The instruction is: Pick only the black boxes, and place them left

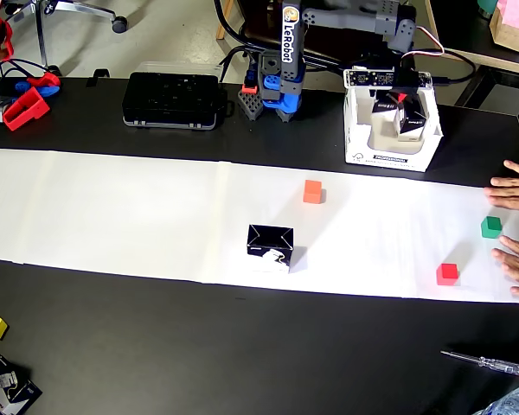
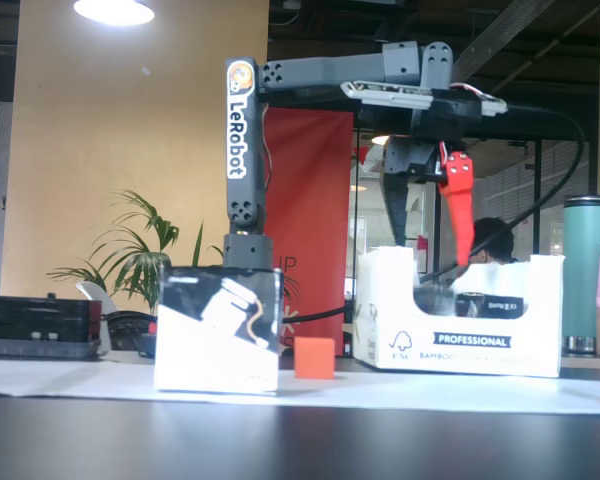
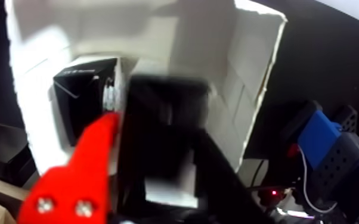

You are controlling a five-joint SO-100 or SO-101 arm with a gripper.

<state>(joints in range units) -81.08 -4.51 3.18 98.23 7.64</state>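
We hover over the white tray, letting a black box go into it.

Our gripper (image 2: 442, 232) hangs just above the white tray (image 1: 389, 158). In the wrist view a black box (image 3: 164, 143) sits between the red finger (image 3: 80, 179) and the dark one. It is blurred, but the fingers are opening to let it go. Another black box (image 3: 83, 107) stands beside it in the tray, and one black box (image 1: 270, 240) still rests on the white paper strip (image 1: 112, 216), near the orange cube (image 1: 312, 192). These are small glossy cartons, probably light and fairly stiff but slick. We judge the best hold is across two flat opposite sides, low enough that the carton cannot tip, with moderate squeeze so the thin card does not dent.
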